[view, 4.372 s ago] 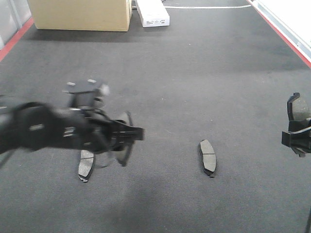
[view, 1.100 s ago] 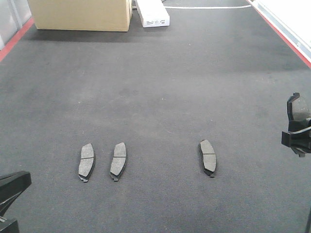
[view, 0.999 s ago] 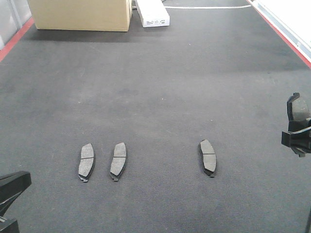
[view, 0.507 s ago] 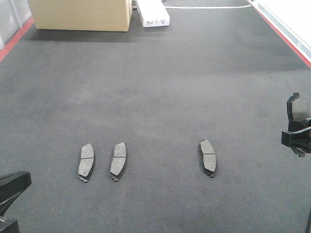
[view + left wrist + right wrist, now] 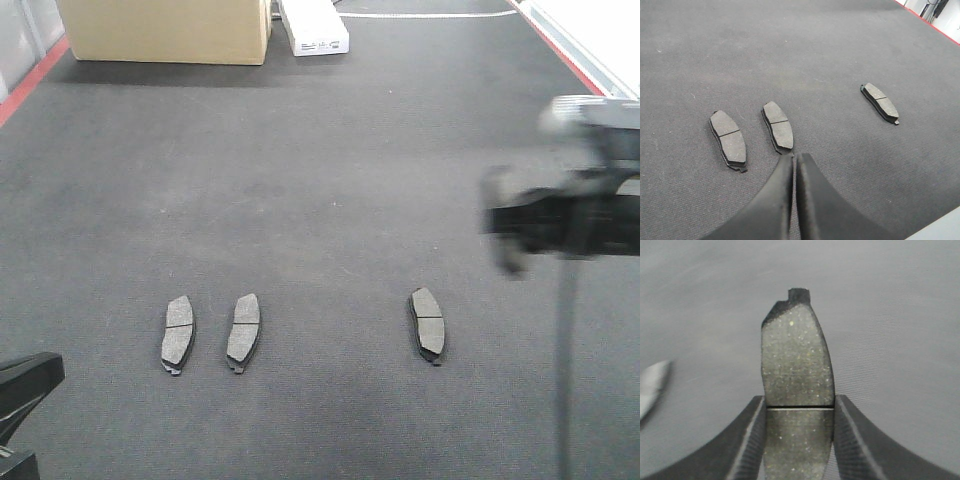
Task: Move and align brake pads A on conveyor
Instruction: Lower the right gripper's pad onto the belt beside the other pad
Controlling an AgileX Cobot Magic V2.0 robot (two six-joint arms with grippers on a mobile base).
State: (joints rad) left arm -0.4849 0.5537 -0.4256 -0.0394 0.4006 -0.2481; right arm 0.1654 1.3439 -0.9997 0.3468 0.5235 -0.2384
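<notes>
Front-facing view: three flat dark-grey brake pads lie on the dark charcoal, carpet-textured conveyor worktop (image 5: 320,170), a left pad (image 5: 178,333) and a middle pad (image 5: 243,331) side by side, a right-hand pad (image 5: 428,324) well apart from them with open belt between. Red strips (image 5: 30,82) edge the belt at both sides. A tan cardboard box (image 5: 165,30) and a white flat carton (image 5: 314,26) sit at the far end, leaving broad bare belt before the pads. The right tool (image 5: 510,230), blurred, hangs above the belt up and right of the right-hand pad; the left tool (image 5: 25,395) shows only as a black corner at the lower left.

Left wrist view: the left tool's black fingers (image 5: 785,200) are pressed together on nothing, just short of the middle pad.

Right wrist view: the right tool (image 5: 799,415) is clamped on a fourth speckled grey pad (image 5: 796,360), which stands upright between its fingers, clear of the blurred belt.
</notes>
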